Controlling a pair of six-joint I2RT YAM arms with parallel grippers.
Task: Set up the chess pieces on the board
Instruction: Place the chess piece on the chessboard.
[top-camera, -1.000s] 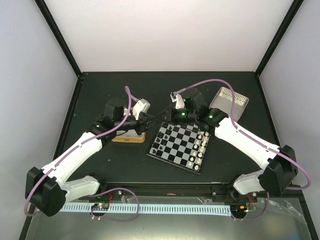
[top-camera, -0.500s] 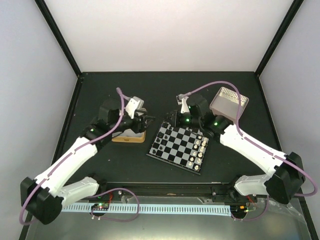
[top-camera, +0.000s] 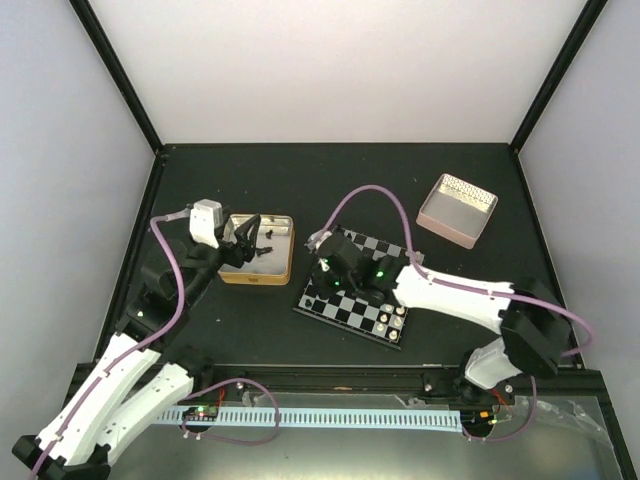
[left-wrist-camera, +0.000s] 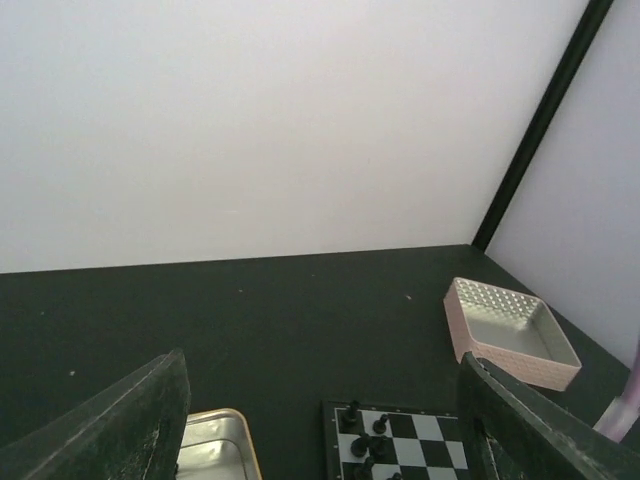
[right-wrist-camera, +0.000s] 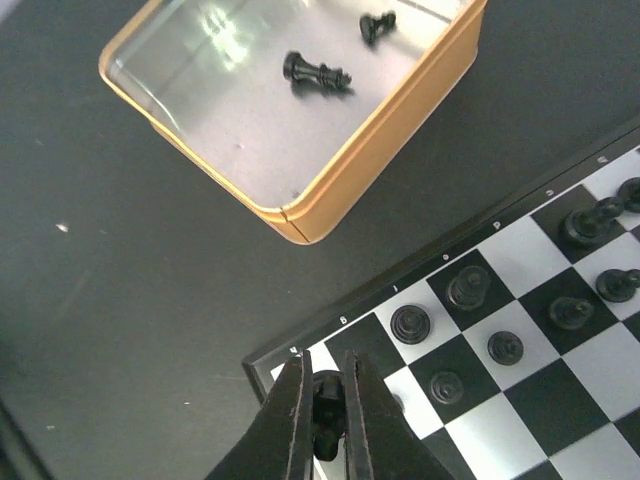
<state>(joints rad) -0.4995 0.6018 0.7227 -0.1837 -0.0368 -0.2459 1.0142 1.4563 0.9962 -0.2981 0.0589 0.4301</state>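
Within the last second both arms have moved. The right gripper (right-wrist-camera: 322, 402), which had been working at the far side of the chessboard (right-wrist-camera: 500, 425), has swung across it and now hangs low over a corner square on the edge that faces the gold-rimmed tin (right-wrist-camera: 400, 110). Its jaws are drawn in narrow on a single black chess piece (right-wrist-camera: 325, 395), pinched upright between the fingertips (which kind of piece cannot be told from straight above).

The left gripper (top-camera: 248, 238) has pulled back from beside the board and now sits over the tin. In its own wrist view the fingers stand wide apart with nothing between them.

For the task, this looks like a placement about to happen. The carried piece is lined up with an open corner square, next to the black pieces (right-wrist-camera: 468, 287) already standing in the two rows there. The left arm's retreat leaves that edge of the board free of crowding.

Two loose pieces (right-wrist-camera: 318, 72) lie on their sides in the tin, so at least those remain to be fetched. The pink box (top-camera: 457, 210) sits well apart on the table (top-camera: 200, 180) and plays no part in this step.
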